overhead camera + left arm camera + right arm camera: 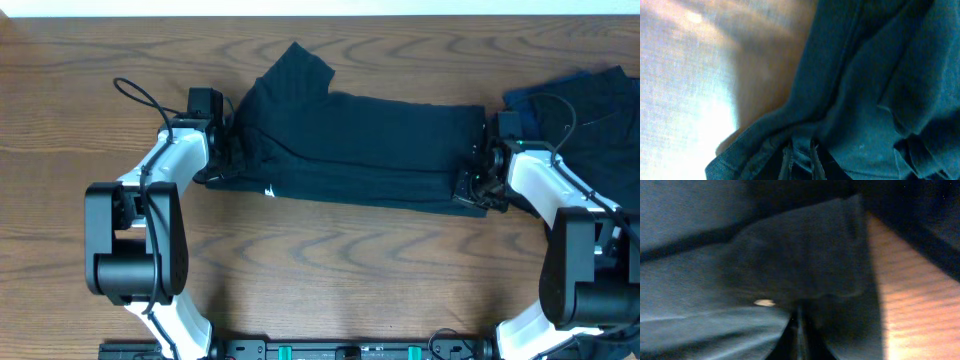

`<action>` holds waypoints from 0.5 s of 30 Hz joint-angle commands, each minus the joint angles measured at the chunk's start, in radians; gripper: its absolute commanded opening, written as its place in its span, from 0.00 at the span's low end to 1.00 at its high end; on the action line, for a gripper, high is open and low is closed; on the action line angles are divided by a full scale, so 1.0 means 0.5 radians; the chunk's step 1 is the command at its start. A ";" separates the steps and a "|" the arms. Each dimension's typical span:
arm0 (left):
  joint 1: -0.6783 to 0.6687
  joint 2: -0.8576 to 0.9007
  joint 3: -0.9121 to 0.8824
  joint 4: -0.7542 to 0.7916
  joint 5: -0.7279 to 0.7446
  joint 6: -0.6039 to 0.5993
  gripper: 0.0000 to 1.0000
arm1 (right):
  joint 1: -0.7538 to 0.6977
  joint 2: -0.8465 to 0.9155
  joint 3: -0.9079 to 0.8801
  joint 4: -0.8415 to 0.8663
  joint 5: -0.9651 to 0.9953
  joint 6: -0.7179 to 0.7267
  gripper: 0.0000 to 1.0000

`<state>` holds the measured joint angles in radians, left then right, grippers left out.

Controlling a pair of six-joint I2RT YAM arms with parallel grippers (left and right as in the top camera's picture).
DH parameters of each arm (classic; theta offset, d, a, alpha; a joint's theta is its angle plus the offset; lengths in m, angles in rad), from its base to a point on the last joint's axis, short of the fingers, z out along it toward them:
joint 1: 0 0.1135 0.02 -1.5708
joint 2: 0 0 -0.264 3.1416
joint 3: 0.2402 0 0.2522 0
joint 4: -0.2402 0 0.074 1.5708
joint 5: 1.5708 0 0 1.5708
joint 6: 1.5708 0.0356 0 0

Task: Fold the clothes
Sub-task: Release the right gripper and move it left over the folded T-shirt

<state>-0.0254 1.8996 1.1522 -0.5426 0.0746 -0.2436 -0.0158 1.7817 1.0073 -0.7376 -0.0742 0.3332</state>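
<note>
A dark navy T-shirt (370, 145) lies as a long band across the table, one sleeve (295, 70) sticking up at the far left and a small white label (268, 191) on its near edge. My left gripper (228, 150) is at the shirt's left end. In the left wrist view that gripper (801, 155) is slightly open, with its fingertips at the cloth (865, 75). My right gripper (472, 182) is at the shirt's near right corner. The right wrist view shows it (800, 330) shut on the dark cloth (800, 260), jaws pressed almost together.
More dark clothes (595, 115) are piled at the far right behind my right arm, a brighter blue piece (520, 98) showing at their left edge. Bare wooden table (330, 270) lies in front of the shirt and at the far left.
</note>
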 commanded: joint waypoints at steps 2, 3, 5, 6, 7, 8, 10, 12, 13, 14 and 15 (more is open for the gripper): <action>0.004 -0.176 -0.061 -0.037 -0.031 -0.039 0.17 | -0.005 0.031 0.263 -0.141 0.099 -0.050 0.14; 0.003 -0.253 -0.061 -0.043 -0.031 -0.040 0.17 | -0.005 0.031 0.350 -0.202 0.057 -0.066 0.17; 0.003 -0.343 -0.062 -0.051 -0.031 -0.046 0.17 | 0.000 0.031 0.481 -0.290 -0.074 -0.146 0.20; 0.003 -0.405 -0.062 -0.056 -0.031 -0.049 0.17 | 0.013 0.031 0.564 -0.340 -0.153 -0.195 0.24; 0.003 -0.439 -0.062 -0.057 -0.031 -0.049 0.17 | 0.027 0.031 0.615 -0.369 -0.191 -0.220 0.27; 0.004 -0.479 -0.062 -0.059 -0.031 -0.050 0.17 | 0.056 0.031 0.689 -0.410 -0.232 -0.269 0.29; 0.004 -0.548 -0.062 -0.063 -0.031 -0.050 0.17 | 0.144 0.031 0.819 -0.478 -0.250 -0.376 0.31; 0.004 -0.590 -0.062 -0.064 -0.031 -0.056 0.17 | 0.275 0.031 0.907 -0.499 -0.250 -0.465 0.32; 0.005 -0.602 -0.062 -0.063 -0.033 -0.063 0.17 | 0.349 0.031 0.931 -0.484 -0.249 -0.490 0.33; 0.010 -0.610 -0.062 -0.056 -0.036 -0.068 0.17 | 0.414 0.031 0.939 -0.453 -0.249 -0.512 0.34; 0.017 -0.613 -0.062 -0.049 -0.050 -0.087 0.17 | 0.504 0.031 0.939 -0.392 -0.249 -0.548 0.35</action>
<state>-0.0246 1.5993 1.1221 -0.5686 0.0704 -0.2657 0.1329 1.7950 1.4536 -0.9527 -0.1589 0.1513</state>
